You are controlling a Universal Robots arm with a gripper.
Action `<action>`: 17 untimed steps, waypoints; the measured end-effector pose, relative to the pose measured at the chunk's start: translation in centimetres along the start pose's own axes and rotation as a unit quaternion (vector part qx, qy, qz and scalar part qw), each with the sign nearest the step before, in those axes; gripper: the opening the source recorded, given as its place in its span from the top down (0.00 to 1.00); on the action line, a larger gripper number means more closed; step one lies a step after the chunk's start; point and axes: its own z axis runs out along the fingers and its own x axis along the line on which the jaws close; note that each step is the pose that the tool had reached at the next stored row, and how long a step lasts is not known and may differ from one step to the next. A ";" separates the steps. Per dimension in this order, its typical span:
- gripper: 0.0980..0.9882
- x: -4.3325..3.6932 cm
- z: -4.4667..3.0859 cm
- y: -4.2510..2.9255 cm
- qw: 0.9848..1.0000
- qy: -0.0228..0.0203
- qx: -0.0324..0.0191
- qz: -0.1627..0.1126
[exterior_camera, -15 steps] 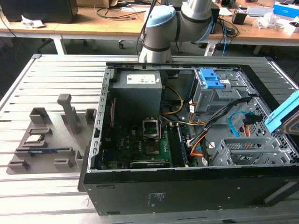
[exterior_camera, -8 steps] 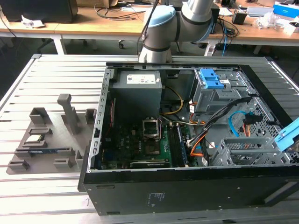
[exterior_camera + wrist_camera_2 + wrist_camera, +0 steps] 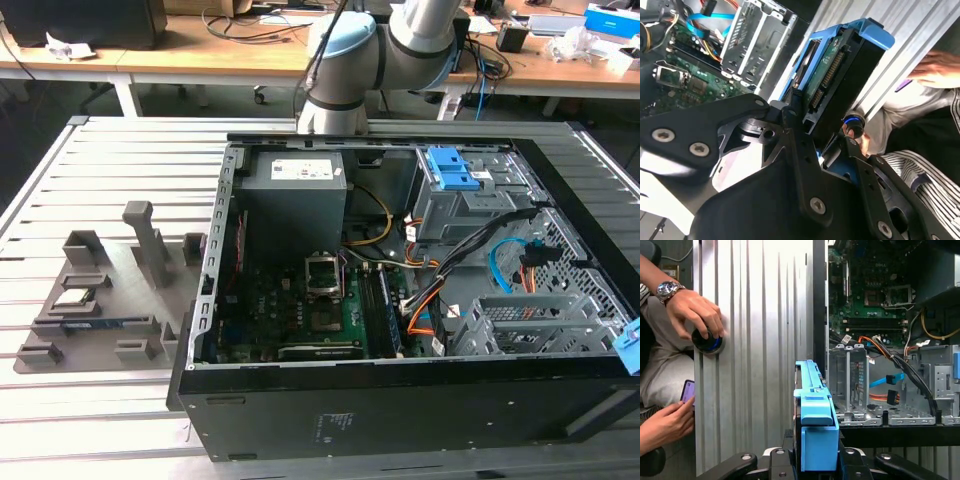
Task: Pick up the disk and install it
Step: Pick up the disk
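The claw (image 3: 816, 461) was clenched on the disk (image 3: 814, 415), holding it on edge over the tabletop (image 3: 755, 340) just outside the case (image 3: 821, 315), apparently so its narrow end could face the empty cage (image 3: 850, 385).

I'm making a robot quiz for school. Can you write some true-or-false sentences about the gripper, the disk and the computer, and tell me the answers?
1. The gripper holds the disk. True.
2. The disk sits inside the case. False: it is outside the case, held over the table.
3. A hand touches a blue knob on the table. True.
4. The case is closed. False: its side is open and the board shows.
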 end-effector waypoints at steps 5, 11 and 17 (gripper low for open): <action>0.70 1.10 0.07 -0.01 1.000 0.000 0.000 0.000; 0.70 -0.06 0.08 0.01 1.000 0.000 0.000 0.000; 0.70 -2.92 0.11 0.05 1.000 0.000 0.000 0.000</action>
